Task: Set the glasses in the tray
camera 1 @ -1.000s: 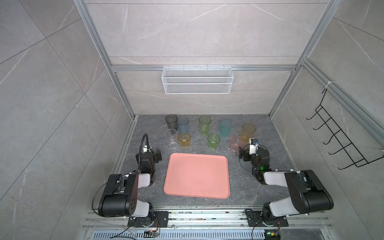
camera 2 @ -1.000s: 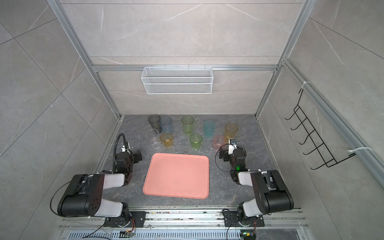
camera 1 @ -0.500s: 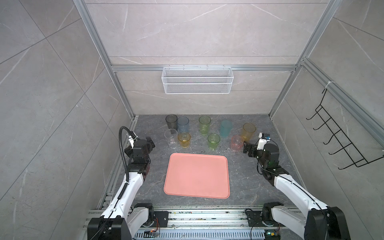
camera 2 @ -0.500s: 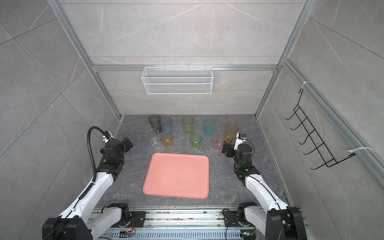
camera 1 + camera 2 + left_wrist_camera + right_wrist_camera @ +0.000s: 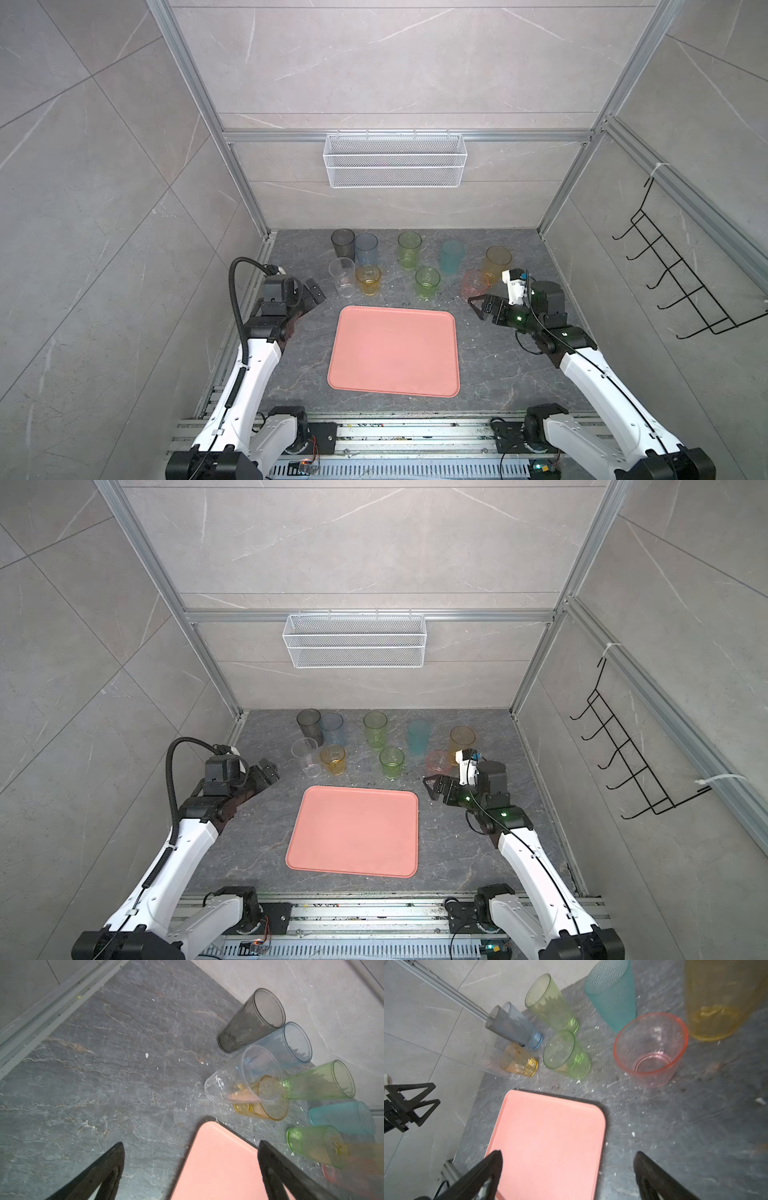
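The salmon-pink tray (image 5: 395, 349) (image 5: 353, 831) lies flat on the dark tabletop with nothing in it. Behind it stand several glasses, all upright: grey (image 5: 343, 243), blue (image 5: 366, 248), yellow-green (image 5: 409, 249), teal (image 5: 452, 255) and amber (image 5: 496, 262) at the back; clear (image 5: 342, 276), orange (image 5: 368, 280), green (image 5: 427, 282) and pink (image 5: 473, 283) in front. My left gripper (image 5: 313, 291) (image 5: 191, 1142) hangs open near the tray's far left corner, just left of the clear glass. My right gripper (image 5: 476, 307) (image 5: 568, 1151) is open by the far right corner, just short of the pink glass (image 5: 651, 1049). Neither holds anything.
A white wire basket (image 5: 395, 160) hangs on the back wall. A black hook rack (image 5: 665, 270) is mounted on the right wall. Aluminium rails (image 5: 266, 257) border the slate tabletop (image 5: 498, 374) on both sides. White crumbs are scattered among the glasses.
Both arms have unfolded from a low, tucked pose and reached forward. Each gripper now hovers near a far corner of the tray. The glasses and the tray have not moved.
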Controlling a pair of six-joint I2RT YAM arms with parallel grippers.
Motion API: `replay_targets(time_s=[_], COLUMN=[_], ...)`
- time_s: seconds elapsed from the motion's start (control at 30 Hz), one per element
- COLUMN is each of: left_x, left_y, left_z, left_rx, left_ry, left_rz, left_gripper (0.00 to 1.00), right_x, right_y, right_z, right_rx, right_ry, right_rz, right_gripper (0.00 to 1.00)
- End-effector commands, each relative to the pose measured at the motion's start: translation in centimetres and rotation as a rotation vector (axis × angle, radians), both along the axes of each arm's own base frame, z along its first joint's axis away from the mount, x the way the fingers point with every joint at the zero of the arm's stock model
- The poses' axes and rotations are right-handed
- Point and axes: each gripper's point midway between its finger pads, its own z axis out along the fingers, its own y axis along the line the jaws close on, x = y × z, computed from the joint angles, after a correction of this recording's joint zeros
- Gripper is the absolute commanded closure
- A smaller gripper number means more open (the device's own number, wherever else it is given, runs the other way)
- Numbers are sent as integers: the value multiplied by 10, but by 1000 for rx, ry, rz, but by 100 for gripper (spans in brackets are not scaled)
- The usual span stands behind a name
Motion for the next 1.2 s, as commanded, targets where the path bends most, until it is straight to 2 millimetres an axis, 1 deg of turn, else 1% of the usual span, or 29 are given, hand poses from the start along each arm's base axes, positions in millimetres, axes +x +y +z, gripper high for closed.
replay_targets(time_s=[0.0,0.1,0.23,0.3,0.4,0.43,0.47,0.5,0.53,0.57,0.6,0.67,0.77,1.0,1.17], left_x=[-10,-13,-12,-9,-6,-5,-4,-3,-2,-1,-1,0,0,0,-1], left_y=[-19,-24,-24,-31,-48,-51,-52,-52,-51,-49,-48,-48,-48,-46,-48], left_z=[18,15,13,13,19,20,20,18,16,13,11,7,5,6,5], left_rx=[-53,-67,-69,-80,-140,-152,-158,-159,-158,-157,-156,-160,-160,-146,-148], left_ry=[2,17,24,12,-22,-27,-27,-22,-13,-6,4,13,14,13,6], left_rz=[-101,-127,-131,-170,-253,-265,-266,-264,-255,-247,-236,-233,-233,-229,-245], left_gripper=[0,0,0,0,0,0,0,0,0,0,0,0,0,0,0], right_x=[-26,-37,-47,-51,-57,-58,-59,-60,-61,-62,-61,-61,-62,-62,-65], right_y=[9,9,15,20,29,31,33,35,38,37,30,24,34,53,64], right_z=[-3,-12,-27,-37,-55,-62,-69,-75,-83,-89,-96,-105,-113,-134,-150], right_rx=[27,-1,-49,-71,-126,-150,-171,-184,-201,-233,-309,-422,-484,-539,-555], right_ry=[98,155,234,272,318,337,354,369,391,412,426,433,435,470,500], right_rz=[42,31,45,62,86,83,80,82,83,68,18,-20,-6,3,22], right_gripper=[1,1,1,1,1,2,7,15,31,39,38,36,36,38,45])
